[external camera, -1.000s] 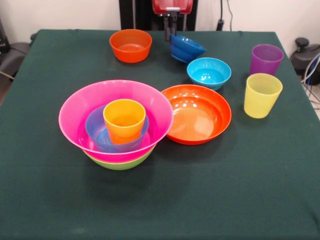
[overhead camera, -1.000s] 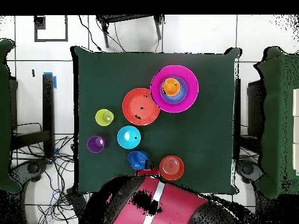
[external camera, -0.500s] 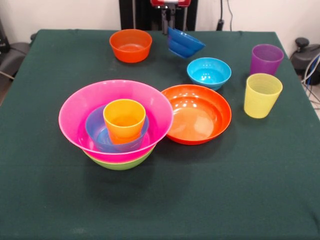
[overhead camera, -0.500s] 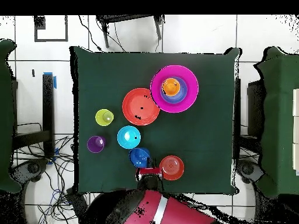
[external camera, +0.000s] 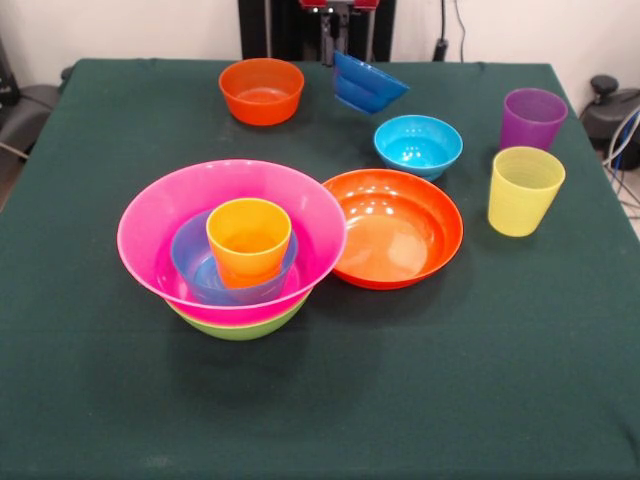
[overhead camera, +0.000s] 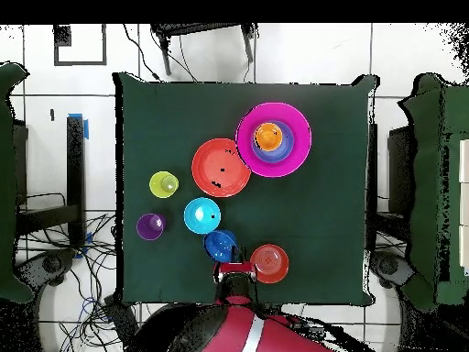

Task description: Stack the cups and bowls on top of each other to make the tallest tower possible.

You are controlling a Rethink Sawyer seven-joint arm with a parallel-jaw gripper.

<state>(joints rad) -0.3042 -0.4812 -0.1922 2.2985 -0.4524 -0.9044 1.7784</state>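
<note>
The robot arm (overhead camera: pixel 240 332) was red and black, with a light stripe along its red shell at the bottom of the overhead frame. The gripper (external camera: pixel 335 35) was dark below a red wrist part.

Front view: a camera set low beyond one edge of the bench (external camera: pixel 520 400), looking obliquely across its green cloth toward the arm, close enough that the bench fills the frame. Overhead view: a camera high above looking straight down, taking in the whole bench (overhead camera: pixel 156 110) and surrounding floor (overhead camera: pixel 55 137), with the arm at the bottom edge. Both views share the bench top.
</note>
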